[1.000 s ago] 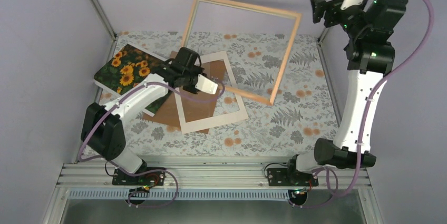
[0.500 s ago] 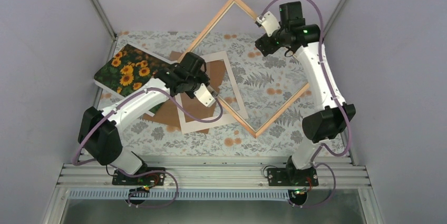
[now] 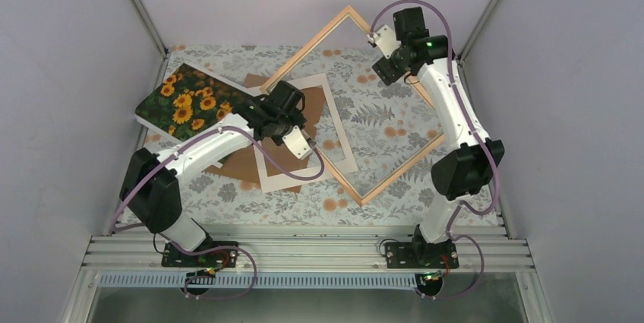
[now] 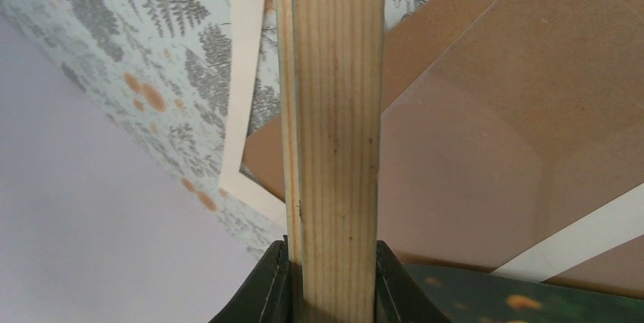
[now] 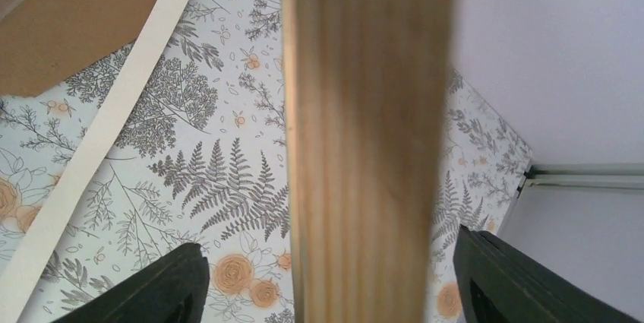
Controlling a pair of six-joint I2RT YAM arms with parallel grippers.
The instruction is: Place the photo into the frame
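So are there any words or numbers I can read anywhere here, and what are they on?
None: no word, number, label or sign can be read in any view.
The photo shows only sunflowers, the frame is bare wood, and the tablecloth has only ferns and flowers.

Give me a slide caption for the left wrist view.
Left gripper clamps one rail of the wooden frame over the brown backing board, cream mat and sunflower photo.
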